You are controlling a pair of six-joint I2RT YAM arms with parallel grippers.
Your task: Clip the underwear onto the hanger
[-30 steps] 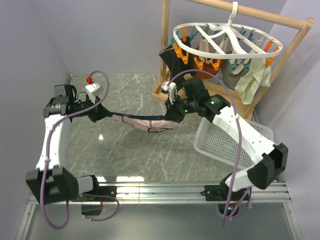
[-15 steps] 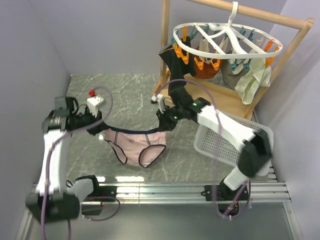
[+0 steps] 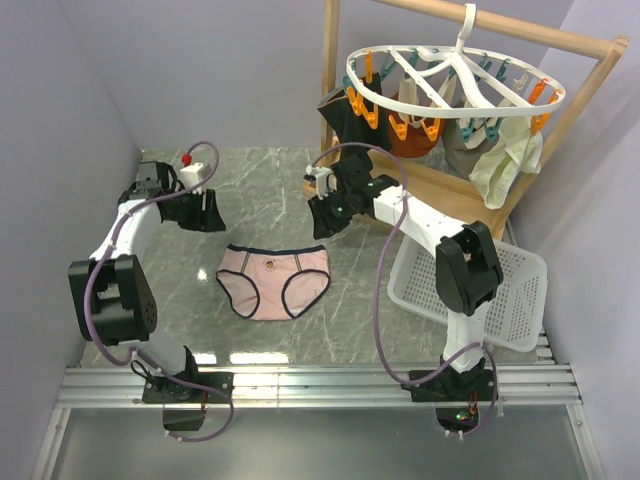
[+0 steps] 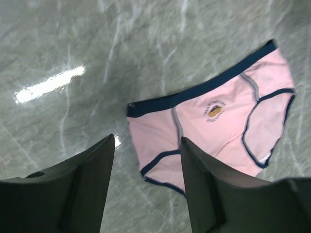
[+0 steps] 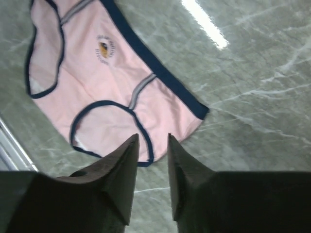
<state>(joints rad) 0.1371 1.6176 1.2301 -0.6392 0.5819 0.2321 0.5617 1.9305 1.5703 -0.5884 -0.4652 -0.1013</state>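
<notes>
The pale pink underwear (image 3: 275, 280) with navy edging lies flat on the marble table, waistband toward the back; nothing holds it. My left gripper (image 3: 205, 212) hovers behind its left corner, jaws open and empty. In the left wrist view the underwear (image 4: 214, 131) lies below and right of the open left gripper (image 4: 146, 138). My right gripper (image 3: 322, 222) hangs behind the right corner, jaws slightly apart and empty. The right wrist view has the underwear (image 5: 97, 82) beyond the right gripper (image 5: 153, 136). The white oval hanger (image 3: 452, 62) hangs at the upper right, with orange and teal pegs.
The hanger hangs from a wooden rack (image 3: 330, 100), and a black garment (image 3: 340, 115), an orange one (image 3: 410, 138) and cream ones (image 3: 500, 160) hang from its pegs. A white mesh basket (image 3: 480, 290) sits at the right. Grey walls close in at left and back.
Both grippers opened and let go of the underwear, which dropped from being stretched in the air to lying flat on the table. Both arms drew back toward the far side.
</notes>
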